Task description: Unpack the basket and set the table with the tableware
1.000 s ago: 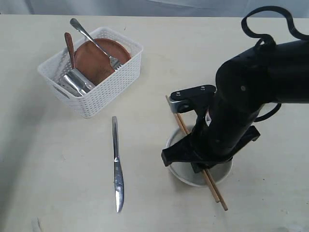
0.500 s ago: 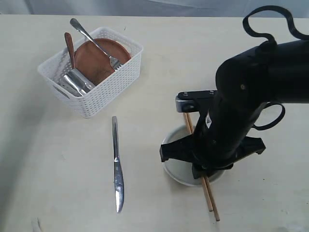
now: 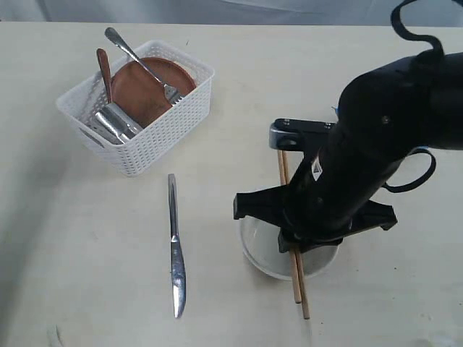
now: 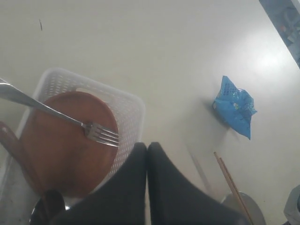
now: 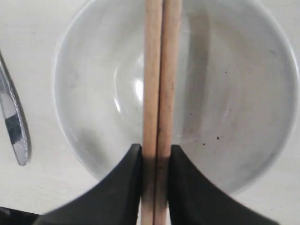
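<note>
White perforated basket (image 3: 163,137), reddish-brown plate (image 3: 141,88), silver knife (image 3: 176,253), off-white bowl (image 5: 225,108), 2 tan chopsticks (image 5: 159,70), blue packet (image 4: 234,107)

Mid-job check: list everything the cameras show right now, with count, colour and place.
basket: 1, white, far left of the table
plate: 1, brown, inside the basket
fork: 1, steel, lying across the plate, handle sticking out over the rim
wooden spoon: 1, reddish-brown, in the basket beside the plate
cup: 1, steel, on its side in the basket
knife: 1, steel, on the table in front of the basket
bowl: 1, off-white, on the table right of the knife
chopsticks: 2, wooden, held side by side across the bowl
snack packet: 1, blue, on the table
table: 1, cream
left gripper: shut, empty, held up off to the side of the basket
right gripper: shut on the chopsticks
</note>
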`<control>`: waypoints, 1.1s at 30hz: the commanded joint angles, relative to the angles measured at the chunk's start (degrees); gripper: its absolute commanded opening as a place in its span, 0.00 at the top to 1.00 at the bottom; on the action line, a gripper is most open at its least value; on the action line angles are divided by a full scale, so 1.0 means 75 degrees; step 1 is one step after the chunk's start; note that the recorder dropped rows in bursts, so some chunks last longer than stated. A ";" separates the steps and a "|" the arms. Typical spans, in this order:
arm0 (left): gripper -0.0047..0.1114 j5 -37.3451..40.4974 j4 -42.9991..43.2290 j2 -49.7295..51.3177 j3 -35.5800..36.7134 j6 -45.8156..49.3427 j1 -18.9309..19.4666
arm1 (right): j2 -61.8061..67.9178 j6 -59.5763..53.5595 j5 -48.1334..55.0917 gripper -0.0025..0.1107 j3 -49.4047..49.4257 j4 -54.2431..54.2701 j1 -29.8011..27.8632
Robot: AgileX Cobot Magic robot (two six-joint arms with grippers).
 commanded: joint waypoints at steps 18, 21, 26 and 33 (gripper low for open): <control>0.96 -0.0083 -0.0148 -0.0005 0.0048 0.0028 0.0025 | 0.0257 0.1044 -0.0170 0.97 0.0005 -0.0594 -0.0001; 0.96 -0.0089 -0.0148 -0.0005 0.0048 0.0028 0.0025 | 0.0269 0.1044 -0.0215 0.97 0.0005 -0.0594 -0.0001; 0.96 -0.0089 -0.0148 -0.0005 0.0048 0.0028 0.0025 | 0.0269 0.1025 -0.0320 0.97 0.0005 -0.0569 -0.0001; 0.96 -0.0089 -0.0148 -0.0005 0.0048 0.0028 0.0025 | 0.0269 0.1025 -0.0355 0.97 0.0005 -0.0538 -0.0001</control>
